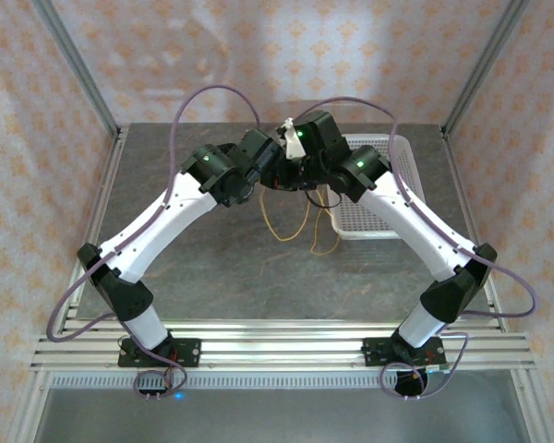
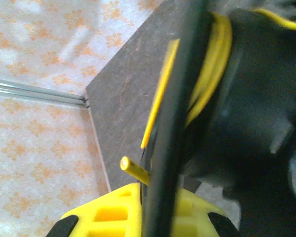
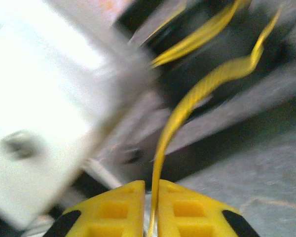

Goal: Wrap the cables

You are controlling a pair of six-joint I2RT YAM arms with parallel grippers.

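The cables (image 1: 300,229) are thin yellow wire hanging in loose loops below the two wrists at the table's middle back. In the left wrist view my left gripper (image 2: 170,212) is shut on the black spool's edge (image 2: 175,123). Yellow cable turns (image 2: 214,59) lie wound on the spool, and a cut cable end (image 2: 130,168) sticks out beside the rim. In the right wrist view my right gripper (image 3: 151,207) has its jaws close around one cable strand (image 3: 187,103), which runs up toward the dark spool. From above, the left gripper (image 1: 275,173) and right gripper (image 1: 307,180) meet at the spool.
A white mesh basket (image 1: 374,208) stands at the back right, under the right forearm. Lilac-grey arm cables (image 1: 203,97) arch over both arms. Metal frame posts (image 1: 74,65) and patterned walls close in the dark table (image 1: 222,268). A blurred white shape (image 3: 44,98) sits left of the right gripper.
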